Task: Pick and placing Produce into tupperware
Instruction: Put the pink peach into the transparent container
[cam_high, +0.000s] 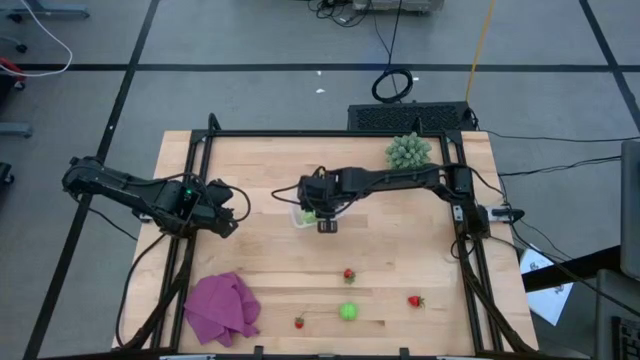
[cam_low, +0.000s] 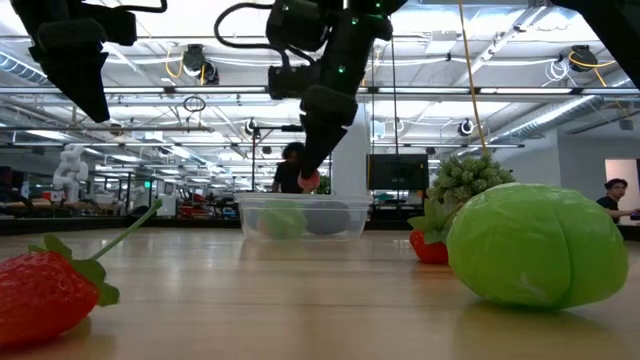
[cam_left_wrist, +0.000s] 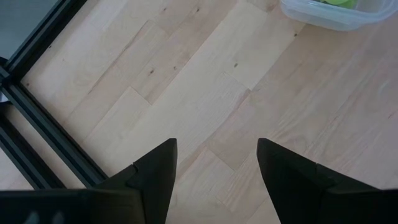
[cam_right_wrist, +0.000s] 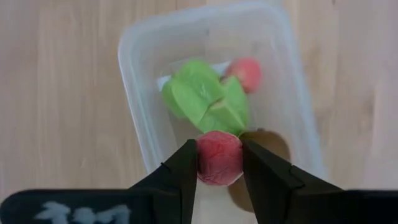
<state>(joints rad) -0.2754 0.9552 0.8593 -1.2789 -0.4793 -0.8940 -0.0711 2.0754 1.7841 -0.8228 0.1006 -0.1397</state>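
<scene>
Strawberry (cam_low: 45, 290) fills the nearest corner of the low view, with a big green piece (cam_low: 540, 258) and a second strawberry (cam_low: 430, 246) just behind it at three o'clock. On the table's near edge in the high view lie the purple cloth (cam_high: 220, 307) at seven o'clock, a tiny red piece (cam_high: 298, 322) and another red piece (cam_high: 415, 300) at five o'clock. Farther in, at the table's centre, the right gripper (cam_right_wrist: 219, 163) hangs directly over the tupperware (cam_right_wrist: 140, 112), its fingers pinching a red-pink produce piece (cam_right_wrist: 219, 157). Below the claw, inside the container, lie a green piece (cam_right_wrist: 202, 99), a small pink piece (cam_right_wrist: 247, 73) and a brown oval (cam_right_wrist: 267, 146) partly hidden by the fingers. At nine o'clock the left gripper (cam_left_wrist: 214, 165) waits over bare wood with fingers spread and holding nothing, well apart from the container. At one o'clock, farthest back, stands the spiky plant (cam_high: 408, 150).
</scene>
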